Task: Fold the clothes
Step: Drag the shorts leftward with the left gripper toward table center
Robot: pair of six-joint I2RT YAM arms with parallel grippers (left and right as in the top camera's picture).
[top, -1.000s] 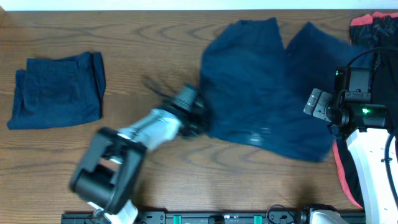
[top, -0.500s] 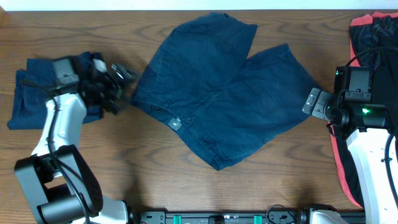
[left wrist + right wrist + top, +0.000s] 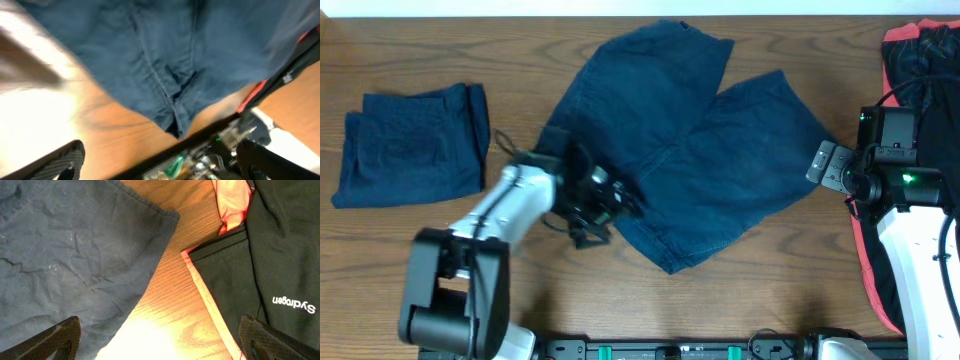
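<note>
One navy shorts (image 3: 690,150) lay spread, one navy garment (image 3: 415,145) folded, one black-red garment (image 3: 920,50), left gripper (image 3: 160,152), right gripper (image 3: 160,330), both stood wide.

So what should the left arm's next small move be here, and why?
Probably lower and close the left end effector on the waistband edge of the navy shorts. The shorts lie spread open and askew, not yet folded, and the left wrist view shows the fingers apart over that edge, holding nothing. The right end effector is open beside the far leg hem.
</note>
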